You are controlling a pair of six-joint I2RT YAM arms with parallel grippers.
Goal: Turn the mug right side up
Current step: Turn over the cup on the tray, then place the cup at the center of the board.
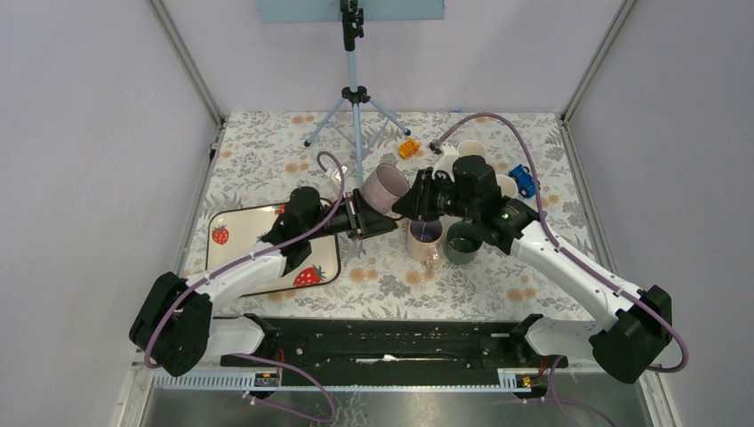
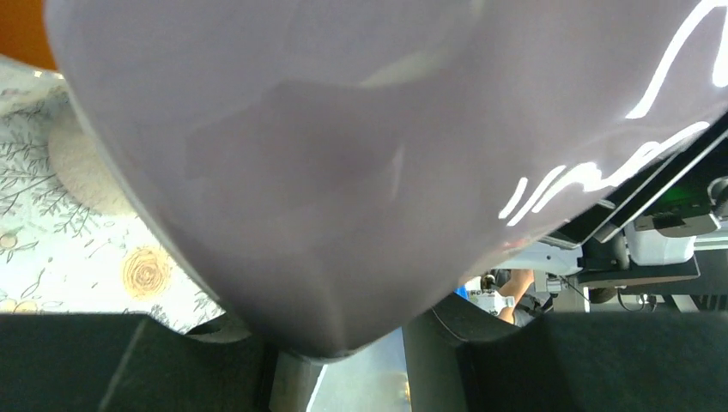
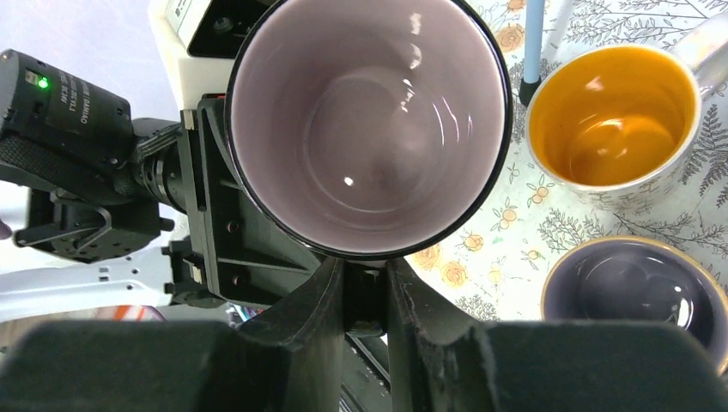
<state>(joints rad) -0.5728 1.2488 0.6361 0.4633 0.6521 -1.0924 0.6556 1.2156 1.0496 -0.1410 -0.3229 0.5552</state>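
Note:
A pale mauve mug with a dark rim hangs tilted above the middle of the table, held between both grippers. My right gripper is shut on a dark part just under the rim, which looks like the handle. In the right wrist view I look straight into the empty mug. My left gripper sits below and left of the mug. In the left wrist view the mug's outer wall, with white glare on it, fills the frame. It is wedged between the two fingers of the left gripper.
A white mug with an orange inside and a dark mug stand upright just under the right gripper. A strawberry-print tray lies at the left. A tripod, more white mugs and small toys are at the back.

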